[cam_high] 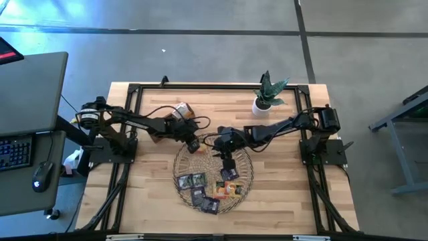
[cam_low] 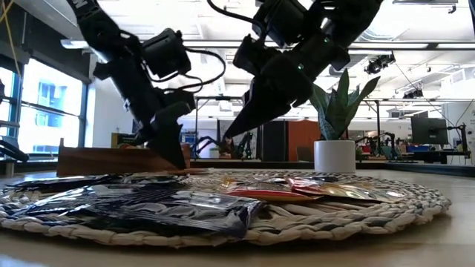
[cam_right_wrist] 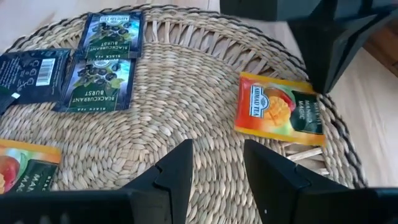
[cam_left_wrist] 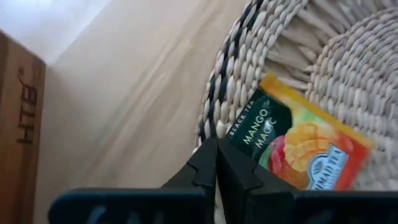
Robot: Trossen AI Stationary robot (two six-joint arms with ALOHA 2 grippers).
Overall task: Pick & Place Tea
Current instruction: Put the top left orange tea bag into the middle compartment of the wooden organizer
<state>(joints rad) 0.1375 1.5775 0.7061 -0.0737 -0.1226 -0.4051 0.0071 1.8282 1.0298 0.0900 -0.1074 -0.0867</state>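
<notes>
Several tea sachets lie flat on the round wicker tray [cam_high: 212, 175]: dark blackcurrant ones [cam_right_wrist: 102, 84] and orange-green mango ones [cam_high: 231, 189]. One mango sachet [cam_left_wrist: 292, 149] [cam_right_wrist: 277, 112] lies by the tray's far-left rim. My left gripper [cam_left_wrist: 215, 148] [cam_high: 194, 144] is shut and points down at that rim, its tips right beside the sachet's green end. My right gripper [cam_right_wrist: 217, 163] [cam_high: 227, 161] is open over the tray's middle, above bare weave, with nothing between its fingers. My left gripper comes down from above with shut fingers at the green end [cam_left_wrist: 239, 134] of the mango sachet, at the tray's rim. I cannot tell whether the tips touch the sachet. The sachet lies flat on the weave.
A brown wooden box [cam_low: 111, 159] [cam_high: 179, 111] stands on the table behind the tray's far-left side, close to my left arm. A potted plant in a white pot [cam_high: 262, 104] stands near the far edge. Bare table [cam_high: 294, 201] lies right of the tray.
</notes>
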